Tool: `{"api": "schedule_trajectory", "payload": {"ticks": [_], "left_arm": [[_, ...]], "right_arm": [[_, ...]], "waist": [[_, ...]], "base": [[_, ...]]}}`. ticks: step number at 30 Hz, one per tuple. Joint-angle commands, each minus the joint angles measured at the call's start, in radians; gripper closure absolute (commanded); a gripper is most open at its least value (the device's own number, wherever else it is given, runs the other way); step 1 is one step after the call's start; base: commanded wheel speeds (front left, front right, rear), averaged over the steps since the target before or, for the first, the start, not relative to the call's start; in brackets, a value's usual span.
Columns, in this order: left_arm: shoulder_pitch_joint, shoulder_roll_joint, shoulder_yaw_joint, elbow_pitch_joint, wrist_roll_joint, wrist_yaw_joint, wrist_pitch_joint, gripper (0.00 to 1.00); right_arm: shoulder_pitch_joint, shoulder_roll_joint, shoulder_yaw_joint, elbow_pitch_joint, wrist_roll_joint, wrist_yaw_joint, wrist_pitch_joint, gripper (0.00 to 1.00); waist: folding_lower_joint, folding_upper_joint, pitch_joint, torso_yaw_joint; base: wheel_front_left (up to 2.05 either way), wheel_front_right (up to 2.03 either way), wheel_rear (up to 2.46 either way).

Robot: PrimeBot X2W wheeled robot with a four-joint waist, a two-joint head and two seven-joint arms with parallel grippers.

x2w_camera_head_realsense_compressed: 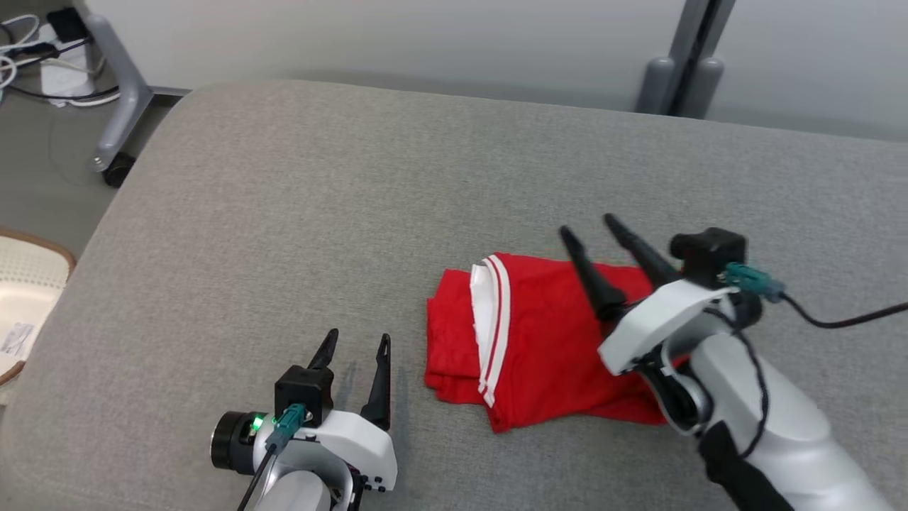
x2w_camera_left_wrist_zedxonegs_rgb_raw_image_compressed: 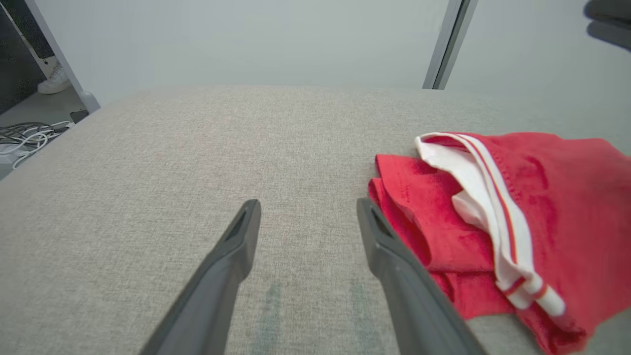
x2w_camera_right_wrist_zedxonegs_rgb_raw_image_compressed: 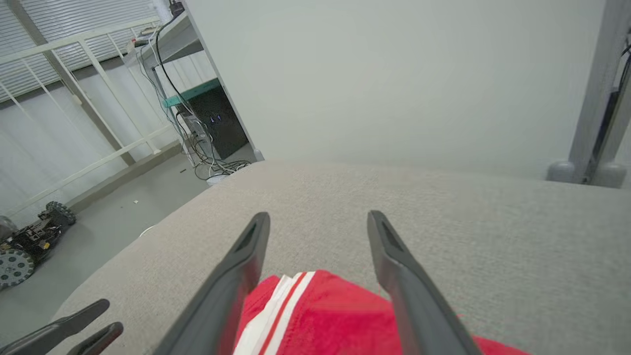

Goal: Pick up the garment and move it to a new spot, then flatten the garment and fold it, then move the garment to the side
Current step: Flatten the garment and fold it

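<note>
The garment is red with a white, red-striped trim, folded into a compact bundle on the grey cushioned surface. In the left wrist view the garment lies to the right of my fingers. My right gripper hovers over the bundle's far right part, open, with nothing between its fingers; the right wrist view shows the garment below and between them. My left gripper hovers open over the bare surface just left of the bundle, empty.
The surface's left edge drops to the floor, where a wheeled stand leg and cables lie. A pale woven basket sits at the far left. A grey post stands behind the far edge. A small wheeled machine is on the floor.
</note>
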Motion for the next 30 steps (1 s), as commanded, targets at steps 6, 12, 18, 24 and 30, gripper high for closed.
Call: {"api": "schedule_trajectory", "payload": {"ticks": [6, 12, 18, 24, 30], "left_arm": [[-0.015, 0.004, 0.05, -0.009, 0.03, 0.005, -0.004, 0.0], [0.005, 0.004, 0.097, -0.016, 0.069, 0.0, -0.004, 0.0], [0.035, 0.004, 0.149, -0.017, 0.108, -0.007, -0.004, 0.0], [0.081, 0.004, 0.207, -0.037, 0.128, -0.012, -0.004, 0.0], [0.151, 0.004, 0.262, -0.062, 0.156, -0.031, -0.004, 0.0]], "right_arm": [[0.115, -0.034, -0.241, -0.065, -0.205, 0.0, -0.005, 0.0], [0.228, -0.015, -0.415, -0.127, -0.344, 0.0, -0.005, 0.0], [0.328, 0.02, -0.527, -0.171, -0.401, 0.0, -0.005, 0.0], [0.4, 0.039, -0.557, -0.189, -0.441, 0.0, -0.005, 0.0], [0.447, 0.05, -0.56, -0.187, -0.449, 0.0, -0.005, 0.0]], "waist": [[0.0, 0.0, 0.0, -0.096], [0.0, 0.0, -0.005, -0.156], [0.0, 0.0, -0.022, -0.203], [0.0, 0.0, -0.054, -0.24], [0.0, 0.0, -0.092, -0.263]], "base": [[0.0, 0.0, 0.0], [0.0, 0.0, 0.0], [0.0, 0.0, 0.0], [0.0, 0.0, 0.0], [0.0, 0.0, 0.0]]}}
